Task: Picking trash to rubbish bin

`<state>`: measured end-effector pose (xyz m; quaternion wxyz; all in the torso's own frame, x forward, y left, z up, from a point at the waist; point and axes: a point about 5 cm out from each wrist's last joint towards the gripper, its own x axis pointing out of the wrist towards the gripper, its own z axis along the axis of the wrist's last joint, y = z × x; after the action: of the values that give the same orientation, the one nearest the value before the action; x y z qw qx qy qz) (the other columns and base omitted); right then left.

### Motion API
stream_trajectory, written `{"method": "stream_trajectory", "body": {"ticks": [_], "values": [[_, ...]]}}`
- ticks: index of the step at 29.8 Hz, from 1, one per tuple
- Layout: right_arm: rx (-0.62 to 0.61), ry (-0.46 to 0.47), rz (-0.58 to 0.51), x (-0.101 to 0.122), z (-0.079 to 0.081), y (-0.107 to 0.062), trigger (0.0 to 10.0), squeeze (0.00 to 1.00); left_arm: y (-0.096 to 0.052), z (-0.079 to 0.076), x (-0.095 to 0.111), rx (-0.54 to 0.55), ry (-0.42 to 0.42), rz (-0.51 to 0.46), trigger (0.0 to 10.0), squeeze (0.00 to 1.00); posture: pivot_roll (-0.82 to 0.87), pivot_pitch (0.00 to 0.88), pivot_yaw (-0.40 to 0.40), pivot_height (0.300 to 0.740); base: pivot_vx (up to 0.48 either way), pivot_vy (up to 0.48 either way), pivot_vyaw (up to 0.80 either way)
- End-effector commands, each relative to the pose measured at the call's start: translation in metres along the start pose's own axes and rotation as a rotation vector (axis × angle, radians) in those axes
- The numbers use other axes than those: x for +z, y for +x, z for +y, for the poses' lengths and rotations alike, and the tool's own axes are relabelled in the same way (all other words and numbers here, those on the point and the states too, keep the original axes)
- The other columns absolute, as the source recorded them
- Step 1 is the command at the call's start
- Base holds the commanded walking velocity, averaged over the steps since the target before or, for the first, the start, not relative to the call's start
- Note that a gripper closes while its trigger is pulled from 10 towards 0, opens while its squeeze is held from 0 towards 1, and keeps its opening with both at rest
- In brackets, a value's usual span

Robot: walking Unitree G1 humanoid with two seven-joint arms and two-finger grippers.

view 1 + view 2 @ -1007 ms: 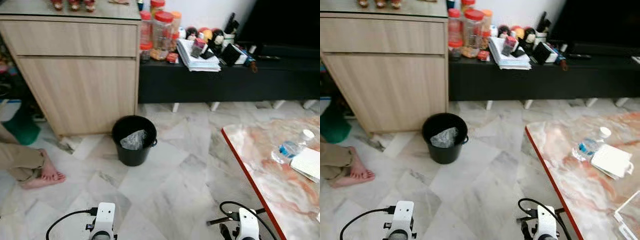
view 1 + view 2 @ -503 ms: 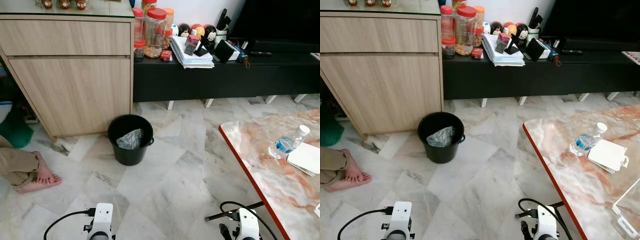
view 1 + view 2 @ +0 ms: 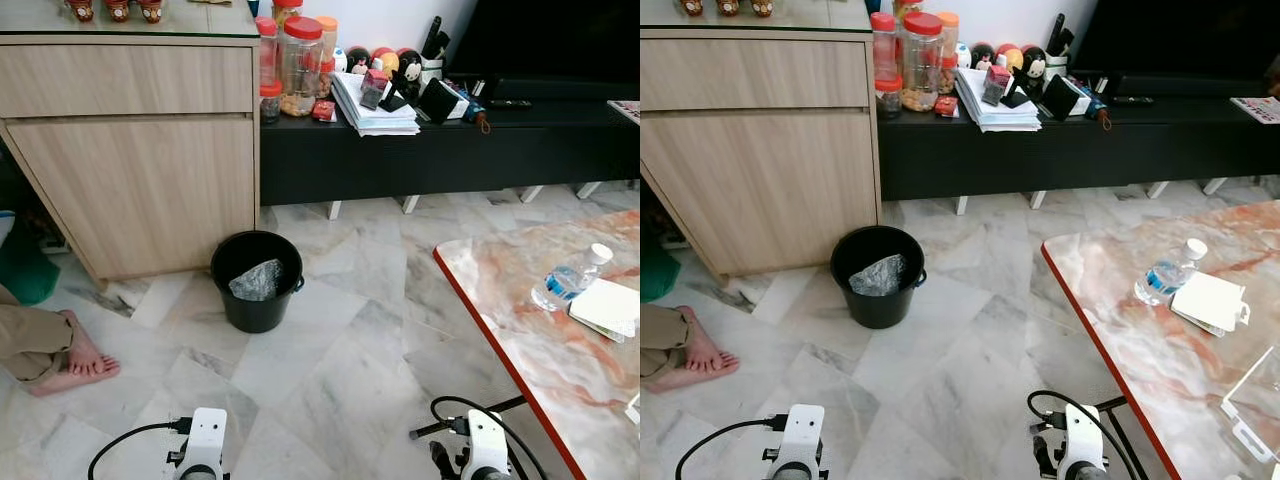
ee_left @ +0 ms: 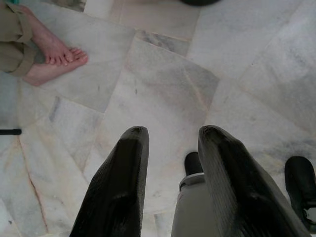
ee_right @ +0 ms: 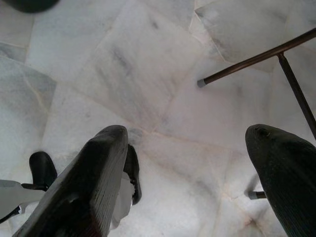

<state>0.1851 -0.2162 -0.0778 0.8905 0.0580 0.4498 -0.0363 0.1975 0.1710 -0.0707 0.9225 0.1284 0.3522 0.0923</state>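
Both arms move slowly. Left hand (image 4: 170, 190) is released with a narrow gap; right hand (image 5: 190, 182) gapes wide, grasping nothing. Plastic bottle (image 3: 566, 283), probably the trash, stands on the table (image 3: 520, 330) beside a white box (image 3: 604, 308). Rubbish bin (image 3: 256, 280) stands well apart. Risks: toppling the bottle, or striking a person's foot (image 3: 75, 355) near the bin.

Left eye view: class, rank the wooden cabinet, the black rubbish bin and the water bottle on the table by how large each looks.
1. Wooden cabinet, by far the largest.
2. Black rubbish bin.
3. Water bottle, smallest, standing on the marble table.
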Motion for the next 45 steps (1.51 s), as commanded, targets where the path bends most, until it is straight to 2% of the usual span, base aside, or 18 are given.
{"method": "stream_trajectory", "body": {"ticks": [1, 8, 10, 19, 25, 31, 36, 45], "values": [[-0.021, 0.004, 0.02, -0.002, -0.007, -0.001, 10.0, 0.0, -0.003, -0.003, -0.008, -0.006, 0.006, 0.034, 10.0, 0.0, 0.09, 0.133, -0.17, 0.74, 0.0, 0.0, -0.68], [-0.04, 0.003, 0.017, 0.005, -0.018, -0.003, 10.0, 0.0, -0.003, -0.003, -0.008, -0.009, 0.042, 0.031, 10.0, 0.0, 0.09, 0.135, -0.171, 0.74, 0.0, -0.174, -0.67], [-0.043, 0.008, 0.012, 0.009, -0.019, -0.002, 10.0, 0.0, -0.003, -0.003, -0.008, -0.003, 0.027, 0.034, 10.0, 0.0, 0.09, 0.136, -0.17, 0.74, 0.0, -0.411, -0.68], [-0.041, 0.01, 0.018, 0.005, -0.018, -0.003, 10.0, 0.0, -0.003, -0.004, -0.008, -0.005, 0.032, 0.029, 10.0, 0.0, 0.09, 0.137, -0.17, 0.74, 0.0, 0.0, -0.67], [-0.04, 0.009, 0.02, 0.004, -0.018, -0.003, 10.0, 0.0, -0.004, -0.004, -0.009, -0.004, 0.034, 0.032, 10.0, 0.0, 0.09, 0.137, -0.171, 0.74, 0.0, -0.437, -0.67], [-0.036, 0.011, 0.021, 0.004, -0.018, -0.003, 10.0, 0.0, -0.004, -0.004, -0.008, -0.005, 0.036, 0.03, 10.0, 0.0, 0.09, 0.137, -0.171, 0.74, 0.0, 0.0, -0.68], [-0.035, 0.012, 0.021, 0.004, -0.018, -0.003, 10.0, 0.0, -0.004, -0.005, -0.008, -0.01, 0.047, 0.029, 10.0, 0.0, 0.09, 0.139, -0.172, 0.74, 0.0, -0.382, -0.68], [-0.027, 0.015, 0.024, 0.003, -0.018, -0.003, 10.0, 0.0, -0.004, -0.005, -0.009, -0.004, 0.025, 0.031, 10.0, 0.0, 0.09, 0.141, -0.174, 0.74, 0.0, 0.0, -0.68]]}}
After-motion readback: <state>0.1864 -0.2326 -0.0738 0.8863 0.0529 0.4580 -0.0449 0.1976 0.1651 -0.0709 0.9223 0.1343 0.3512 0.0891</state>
